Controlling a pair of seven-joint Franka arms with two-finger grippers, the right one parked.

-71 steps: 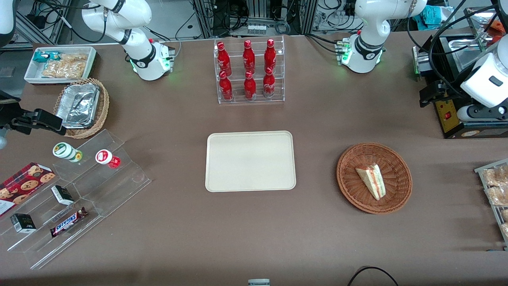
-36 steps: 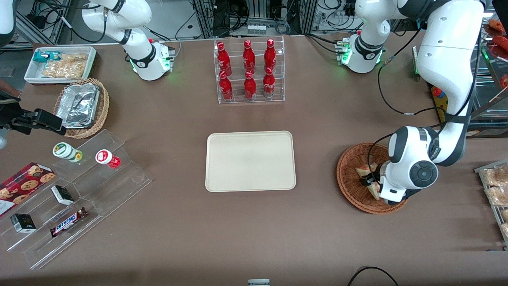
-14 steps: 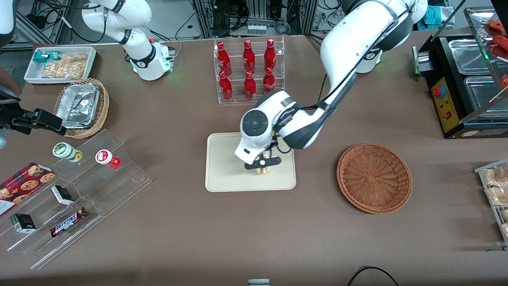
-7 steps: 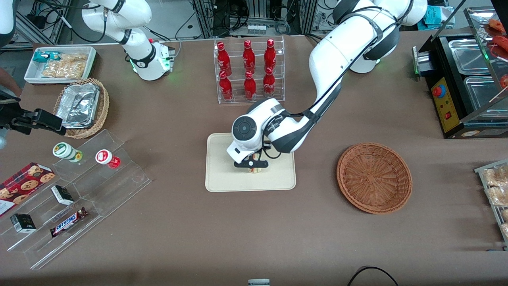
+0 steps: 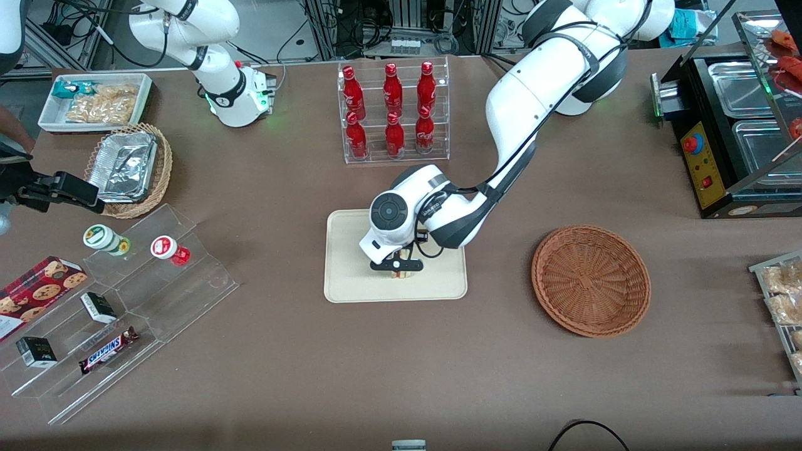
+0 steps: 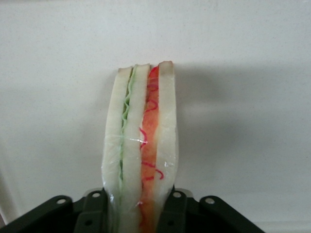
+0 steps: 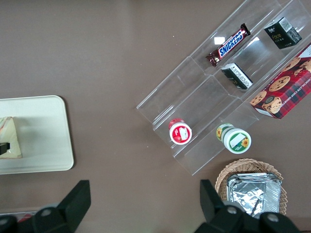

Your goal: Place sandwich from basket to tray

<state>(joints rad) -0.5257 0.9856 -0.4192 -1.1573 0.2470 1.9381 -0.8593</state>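
Claw (image 5: pixel 396 267) is clamped on the sandwich (image 6: pixel 141 160), holding it edge-on low over the tray (image 5: pixel 351 282), about mid-tray. Basket (image 5: pixel 590 280) is empty, toward the working arm's end of the bench. Contact with the tray looks likely but I can't confirm it. Suggest: lower until it seats, open slowly, lift straight up so the wrap doesn't drag the wedge over.
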